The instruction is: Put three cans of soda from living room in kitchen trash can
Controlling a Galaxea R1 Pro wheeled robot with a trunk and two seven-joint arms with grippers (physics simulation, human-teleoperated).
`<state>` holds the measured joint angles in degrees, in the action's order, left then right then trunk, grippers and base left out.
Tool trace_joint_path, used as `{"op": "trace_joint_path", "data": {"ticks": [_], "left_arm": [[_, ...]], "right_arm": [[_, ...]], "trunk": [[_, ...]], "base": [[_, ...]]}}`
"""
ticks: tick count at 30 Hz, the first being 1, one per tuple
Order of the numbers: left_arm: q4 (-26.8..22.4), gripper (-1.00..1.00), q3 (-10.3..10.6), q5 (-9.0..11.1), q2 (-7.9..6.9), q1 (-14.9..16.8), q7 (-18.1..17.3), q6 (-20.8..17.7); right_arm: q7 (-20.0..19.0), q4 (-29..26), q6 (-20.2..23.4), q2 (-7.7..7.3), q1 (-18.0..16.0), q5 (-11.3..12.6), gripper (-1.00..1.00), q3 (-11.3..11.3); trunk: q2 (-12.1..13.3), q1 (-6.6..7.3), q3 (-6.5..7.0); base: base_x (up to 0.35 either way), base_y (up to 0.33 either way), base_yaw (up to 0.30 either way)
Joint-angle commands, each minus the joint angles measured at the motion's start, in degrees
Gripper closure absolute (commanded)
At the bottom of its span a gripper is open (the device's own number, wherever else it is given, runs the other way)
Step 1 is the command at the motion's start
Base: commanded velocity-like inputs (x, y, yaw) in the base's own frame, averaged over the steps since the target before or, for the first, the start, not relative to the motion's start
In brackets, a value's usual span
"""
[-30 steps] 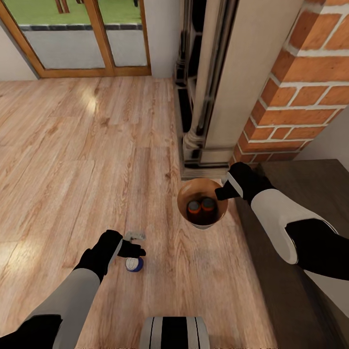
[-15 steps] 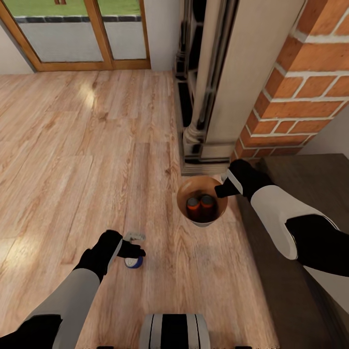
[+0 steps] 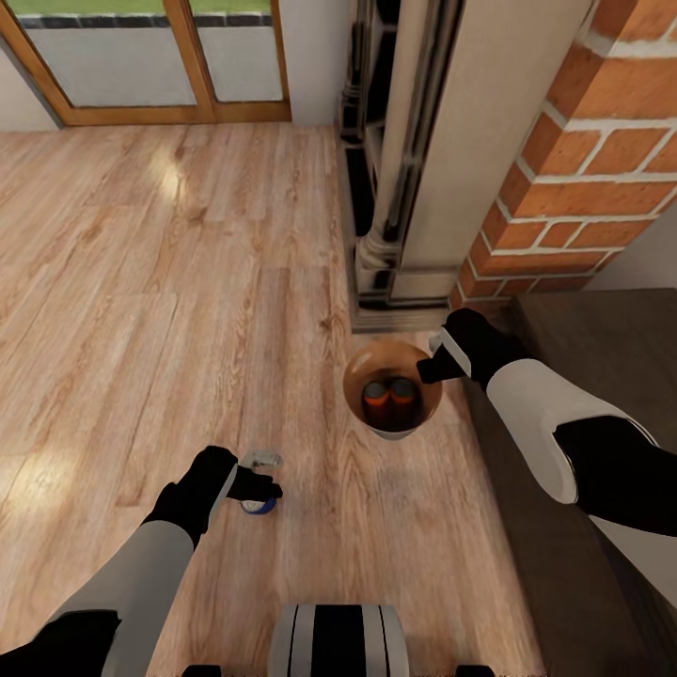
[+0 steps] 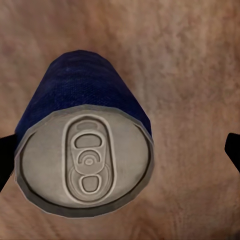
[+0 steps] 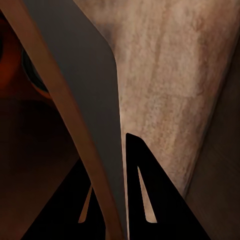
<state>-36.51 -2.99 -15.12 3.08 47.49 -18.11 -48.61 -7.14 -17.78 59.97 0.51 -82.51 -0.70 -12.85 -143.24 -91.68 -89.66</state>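
Observation:
The dark blue can of soda (image 3: pixel 256 508) stands upright on the wood-plank floor, half covered by my left gripper (image 3: pixel 263 475). In the left wrist view the can's silvery top (image 4: pixel 85 160) lies between the open fingers, with a gap on one side. My right gripper (image 3: pixel 431 365) is shut on the rim of the tash can (image 3: pixel 414 418), whose brown inner wall shows. Two orange cans (image 3: pixel 389 399) stand inside it. In the right wrist view the bin's wall (image 5: pixel 85 100) runs between the dark fingers (image 5: pixel 150 195).
The ornate fireplace (image 3: pixel 385 188) and red brick chimney (image 3: pixel 583 160) rise just beyond the bin. A dark low table (image 3: pixel 564 527) lies under my right arm. Wood-framed glass doors (image 3: pixel 160 66) are at the far left, with open floor in between.
The whole picture has shifted, so the camera moved. My left gripper now covers more of the blue can. The right gripper still grips the bin's rim.

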Motion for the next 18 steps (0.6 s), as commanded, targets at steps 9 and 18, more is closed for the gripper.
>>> {"op": "trace_joint_path", "data": {"ticks": [9,18], "left_arm": [[0.0,1.0,0.0,0.0,-0.02,0.0,0.0,0.0],[-0.1,1.0,0.0,0.5,-0.08,0.0,-0.1,0.1]], "right_arm": [[-0.2,0.0,0.0,0.01,0.0,0.9,1.0,0.2],[-0.2,-0.1,0.0,0.01,0.1,0.9,1.0,0.2]], "trunk": [[0.0,0.01,-0.49],[0.0,0.01,-0.52]], "base": [[0.0,0.0,0.0],[0.0,0.0,0.0]]}}
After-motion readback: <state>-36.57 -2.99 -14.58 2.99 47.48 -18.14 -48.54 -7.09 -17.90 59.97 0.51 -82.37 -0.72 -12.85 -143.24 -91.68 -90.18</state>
